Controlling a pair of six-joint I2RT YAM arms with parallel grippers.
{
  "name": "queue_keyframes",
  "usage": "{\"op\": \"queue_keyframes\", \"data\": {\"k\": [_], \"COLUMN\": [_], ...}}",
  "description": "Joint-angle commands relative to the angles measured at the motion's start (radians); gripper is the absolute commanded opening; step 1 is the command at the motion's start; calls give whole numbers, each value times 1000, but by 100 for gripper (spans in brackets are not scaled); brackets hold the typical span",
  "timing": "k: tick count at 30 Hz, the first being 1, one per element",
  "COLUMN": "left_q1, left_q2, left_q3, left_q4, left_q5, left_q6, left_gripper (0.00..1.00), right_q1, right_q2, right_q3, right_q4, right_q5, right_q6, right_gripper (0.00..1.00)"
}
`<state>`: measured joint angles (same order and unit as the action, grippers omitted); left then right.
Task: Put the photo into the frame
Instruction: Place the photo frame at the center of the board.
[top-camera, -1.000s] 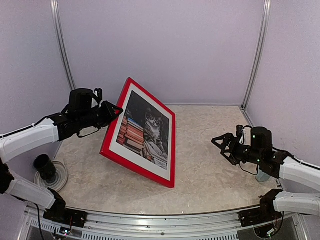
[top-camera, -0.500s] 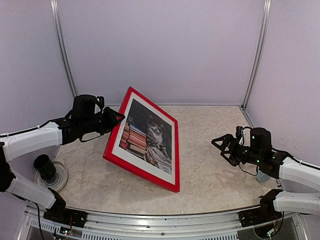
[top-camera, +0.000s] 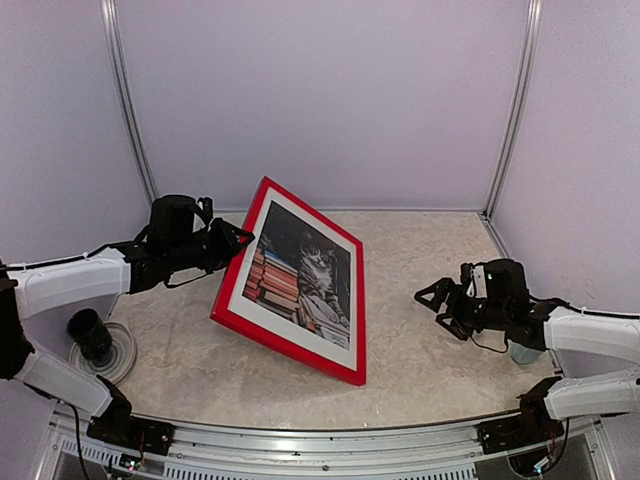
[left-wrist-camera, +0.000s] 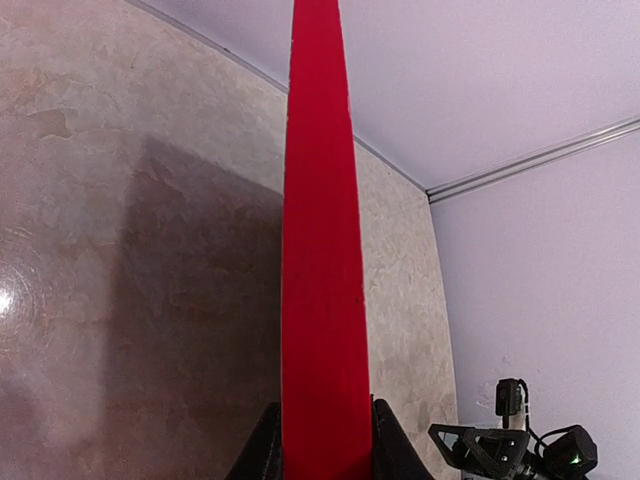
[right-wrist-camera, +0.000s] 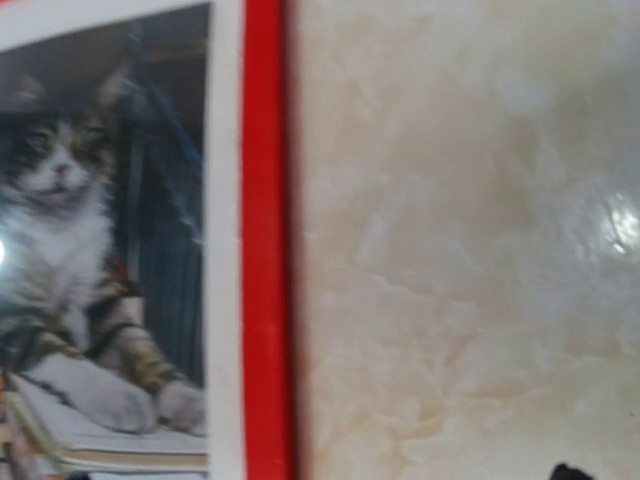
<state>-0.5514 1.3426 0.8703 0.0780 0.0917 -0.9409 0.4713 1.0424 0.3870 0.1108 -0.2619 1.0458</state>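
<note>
I work in what looks like a robotics lab test cell. Plain pale lilac walls (top-camera: 330, 100) close in three sides of my table and meet at bare aluminium posts (top-camera: 125, 90), like a purpose-built booth. The marble-patterned tabletop (top-camera: 430, 260) ends at a metal rail (top-camera: 330, 440) along the near edge, where my white left arm (top-camera: 70, 280) and right arm (top-camera: 590, 330) are mounted, with black cable (top-camera: 75, 432) exposed beside the bases.

Tilted frame (top-camera: 285, 346) on marbled table (top-camera: 430, 260)
</note>
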Motion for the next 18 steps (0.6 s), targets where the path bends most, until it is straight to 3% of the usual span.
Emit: {"op": "queue_keyframes", "data": {"k": [1,18], "left_q1": [-2,-7], "left_q2": [10,15], "left_q3": [-12,-103], "left_q4": [109,178], "left_q5": [-9,1], "left_q6": [51,29], "left_gripper": [13,36], "right_q1": [7,7], "right_q2": [84,420], "right_q3": [50,212], "right_q4": [37,144], "right_q5": [-28,-157], "right_q6": [-36,-99], "right_gripper": [99,99]}}
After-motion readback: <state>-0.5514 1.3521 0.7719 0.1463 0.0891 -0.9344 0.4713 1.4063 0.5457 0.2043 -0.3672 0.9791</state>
